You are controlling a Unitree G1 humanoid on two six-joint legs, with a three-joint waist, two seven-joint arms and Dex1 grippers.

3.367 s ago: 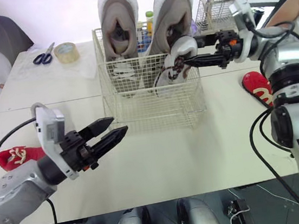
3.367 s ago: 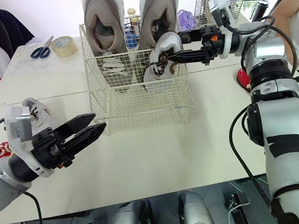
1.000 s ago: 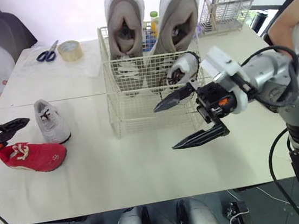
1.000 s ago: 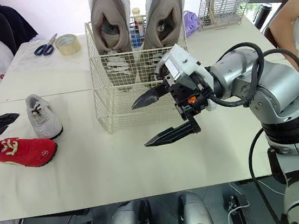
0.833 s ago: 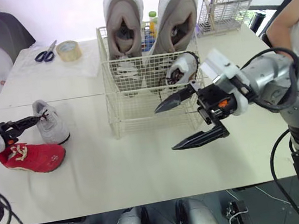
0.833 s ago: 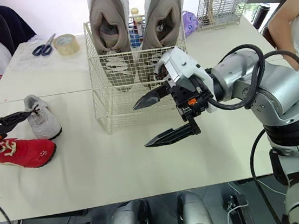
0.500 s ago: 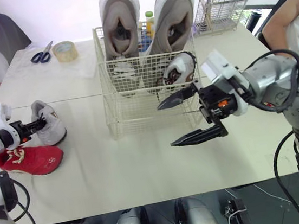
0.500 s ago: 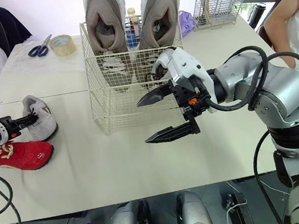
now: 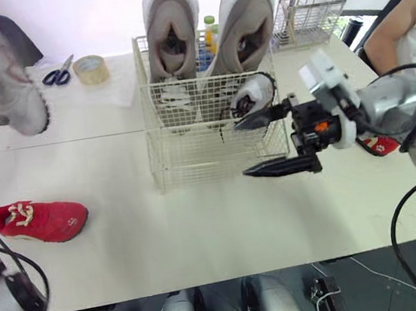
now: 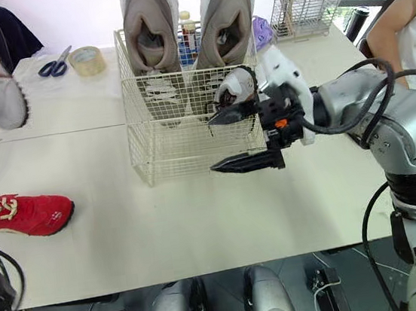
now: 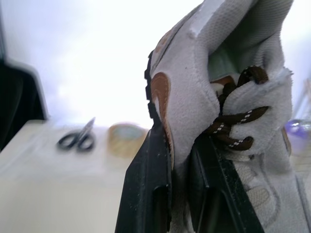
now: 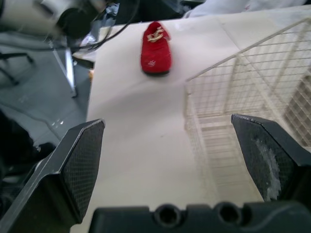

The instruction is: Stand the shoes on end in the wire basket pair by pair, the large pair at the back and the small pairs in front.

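Note:
Two large grey shoes (image 9: 170, 31) (image 9: 245, 22) stand on end at the back of the wire basket (image 9: 193, 153). A small grey shoe (image 9: 251, 94) stands in its front right corner. My left gripper (image 11: 180, 179) is shut on the matching small grey shoe (image 9: 3, 83), held high above the table's left side. One red shoe (image 9: 40, 220) lies on the table at the left. Another red shoe (image 9: 380, 144) lies partly hidden behind my right arm. My right gripper (image 9: 241, 150) hangs wide open just outside the basket's front right corner, holding nothing.
Scissors (image 9: 55, 72) and a tape roll (image 9: 91, 69) lie at the back left. A wire utensil rack (image 9: 310, 14) stands at the back right. A person's arm (image 9: 397, 26) reaches in at the right edge. Bare table spreads in front of the basket.
My left gripper has shut on the small grey shoe beside the red one and lifted it high off the table. My right gripper has drawn back toward me, still open.

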